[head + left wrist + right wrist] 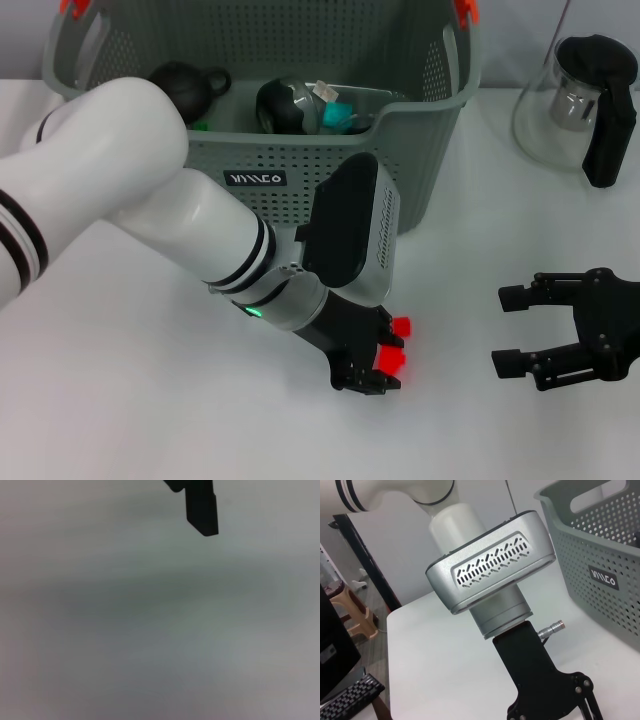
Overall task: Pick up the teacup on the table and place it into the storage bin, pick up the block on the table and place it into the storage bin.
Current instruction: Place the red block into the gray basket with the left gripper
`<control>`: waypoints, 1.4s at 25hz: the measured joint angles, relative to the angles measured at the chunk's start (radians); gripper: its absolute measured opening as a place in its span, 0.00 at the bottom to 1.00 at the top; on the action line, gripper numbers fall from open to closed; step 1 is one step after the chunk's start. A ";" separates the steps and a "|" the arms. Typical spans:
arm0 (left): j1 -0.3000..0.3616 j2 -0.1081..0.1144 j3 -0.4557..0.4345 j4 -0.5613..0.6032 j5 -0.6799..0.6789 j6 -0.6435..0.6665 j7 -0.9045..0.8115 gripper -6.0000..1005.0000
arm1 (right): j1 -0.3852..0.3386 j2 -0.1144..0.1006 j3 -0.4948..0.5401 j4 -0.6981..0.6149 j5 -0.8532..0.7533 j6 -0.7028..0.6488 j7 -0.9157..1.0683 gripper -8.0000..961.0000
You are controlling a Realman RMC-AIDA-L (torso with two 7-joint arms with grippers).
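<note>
A small red block [392,358] lies on the white table [150,400] in front of the storage bin [300,175], a grey perforated basket with orange clips. My left gripper [380,352] is down at the table right at the block, which shows as two red patches beside its black tip. The left wrist view shows only blurred table and one black fingertip [202,510]. My right gripper [522,330] is held open and empty above the table to the right. I see no teacup on the table. The right wrist view shows the left arm's wrist [492,570] and the bin [600,555].
Inside the bin lie a dark round object with a handle [190,85], a black and silver object [285,105] and teal items [335,115]. A glass teapot with a black handle [585,100] stands at the back right.
</note>
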 joint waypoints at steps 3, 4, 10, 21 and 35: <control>-0.001 0.003 -0.008 0.013 0.000 0.029 -0.013 0.44 | 0.000 0.000 0.000 0.000 0.000 0.000 0.000 0.98; -0.001 0.005 -0.013 0.025 0.000 0.050 -0.025 0.44 | 0.000 0.000 0.000 0.000 0.000 -0.001 0.000 0.98; 0.064 0.009 -0.223 0.220 -0.030 0.392 -0.033 0.43 | -0.001 -0.006 0.000 0.000 0.001 -0.002 0.000 0.98; 0.103 0.016 -0.810 0.372 -0.266 0.537 -0.095 0.48 | 0.003 -0.008 -0.002 0.000 0.000 -0.004 -0.007 0.98; 0.028 0.082 -0.818 0.102 -0.251 0.014 -0.159 0.55 | 0.005 -0.008 0.000 0.000 0.000 -0.004 -0.003 0.98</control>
